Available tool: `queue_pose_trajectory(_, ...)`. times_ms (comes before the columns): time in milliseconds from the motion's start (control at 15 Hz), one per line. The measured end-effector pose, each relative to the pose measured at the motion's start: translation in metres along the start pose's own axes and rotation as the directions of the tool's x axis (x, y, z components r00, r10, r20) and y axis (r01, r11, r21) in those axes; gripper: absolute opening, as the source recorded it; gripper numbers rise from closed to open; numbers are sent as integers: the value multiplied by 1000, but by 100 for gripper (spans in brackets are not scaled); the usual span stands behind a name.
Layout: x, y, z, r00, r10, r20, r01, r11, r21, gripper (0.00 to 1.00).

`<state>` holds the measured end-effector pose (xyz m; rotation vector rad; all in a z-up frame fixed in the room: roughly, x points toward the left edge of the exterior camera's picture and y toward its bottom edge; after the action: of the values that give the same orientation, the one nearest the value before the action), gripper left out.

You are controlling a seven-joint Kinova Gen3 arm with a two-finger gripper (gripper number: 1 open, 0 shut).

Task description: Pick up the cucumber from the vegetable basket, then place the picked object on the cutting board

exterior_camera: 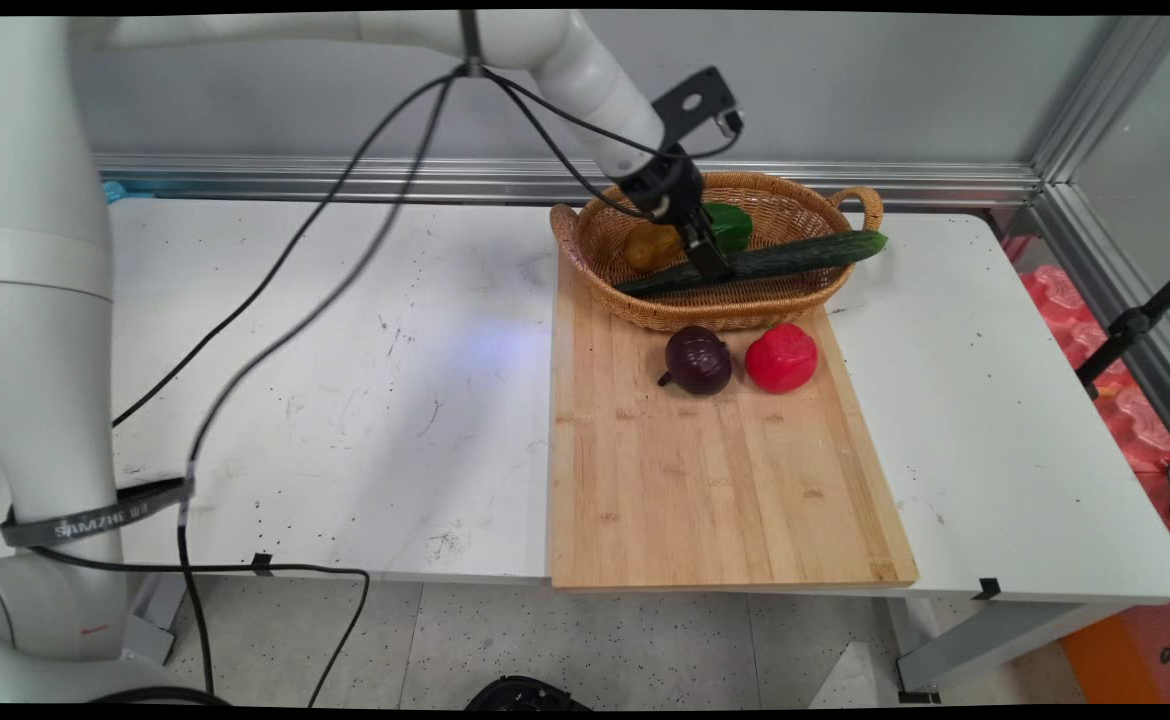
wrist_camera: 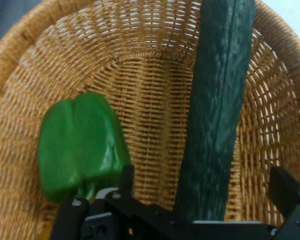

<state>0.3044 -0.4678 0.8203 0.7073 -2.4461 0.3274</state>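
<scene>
Inside the wicker basket point(exterior_camera: 745, 300), the black gripper point(exterior_camera: 707, 255) reaches down at a slant from the white arm, its fingers spread on either side of the long dark-green cucumber point(exterior_camera: 775, 260). In the hand view the same gripper point(wrist_camera: 205, 195) shows one finger point(wrist_camera: 126, 179) to the left of the cucumber point(wrist_camera: 217, 115) and the other finger point(wrist_camera: 286, 189) to its right; both stand apart from the cucumber's skin, so the jaws are open and grip nothing. The cucumber runs straight away from the hand, passing between the fingers and reaching beyond the basket's point(wrist_camera: 150, 95) far rim. In the main view it lies diagonally across the basket, its right end resting on and overhanging the rim near the right handle.

To the hand's left, just beside the left finger, lies a green bell pepper point(wrist_camera: 82, 147) on the basket floor; in the main view this green bell pepper point(exterior_camera: 730, 225) sits just behind the gripper. An orange-yellow vegetable point(exterior_camera: 650, 247) lies in the basket on the gripper's other side; its kind cannot be told.

Beneath the basket's near side lies a wooden cutting board point(exterior_camera: 715, 480) on the white table point(exterior_camera: 345, 400). On the board, just beside the basket and well clear of the hand, sit a purple onion point(exterior_camera: 697, 361) and a red bell pepper point(exterior_camera: 781, 357), close together but apart.
</scene>
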Motion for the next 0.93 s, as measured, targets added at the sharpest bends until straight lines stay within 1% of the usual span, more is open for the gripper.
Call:
queue_pose_trajectory(200, 8, -1, 22, 1000, 16, 13, -16, 1000, -8, 100)
queue_pose_trajectory(467, 15, -3, 38, 999, 37, 23, -36, 999, -17, 100)
queue_pose_trajectory(533, 16, -3, 41, 999, 46, 25, -45, 999, -22, 0)
queue_pose_trajectory(733, 19, -4, 44, 997, 72, 31, -71, 997, -32, 0)
queue_pose_trajectory(933, 22, -6, 37, 995, 96, 31, -95, 995, -37, 0)
